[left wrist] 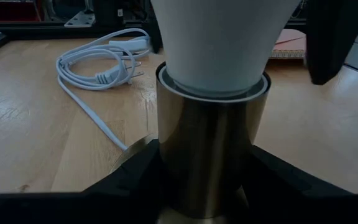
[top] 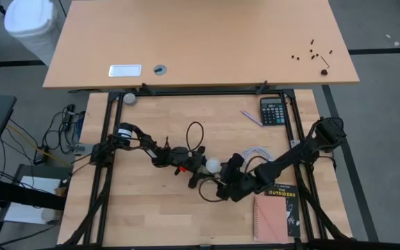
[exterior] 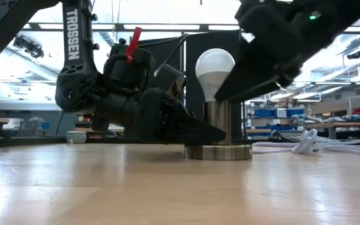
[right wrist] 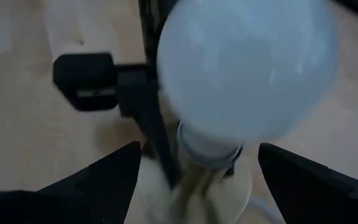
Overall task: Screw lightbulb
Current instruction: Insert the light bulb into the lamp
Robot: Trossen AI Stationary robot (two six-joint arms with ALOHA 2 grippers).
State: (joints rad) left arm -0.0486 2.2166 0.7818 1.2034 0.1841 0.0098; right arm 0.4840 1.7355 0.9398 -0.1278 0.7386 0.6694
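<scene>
Low view: left pincer (exterior: 199, 132) clamps the brass socket (exterior: 217, 125) steady; right pincer (right wrist: 194, 180), fingers apart, straddles the white pear-shaped lightbulb (exterior: 215, 74) for turning.

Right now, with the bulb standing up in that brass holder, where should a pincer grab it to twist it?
Probably the lightbulb's round white dome, from above, one finger on each side. It stands upright and its neck sits in the brass socket, which the left pincer brackets low down.
</scene>
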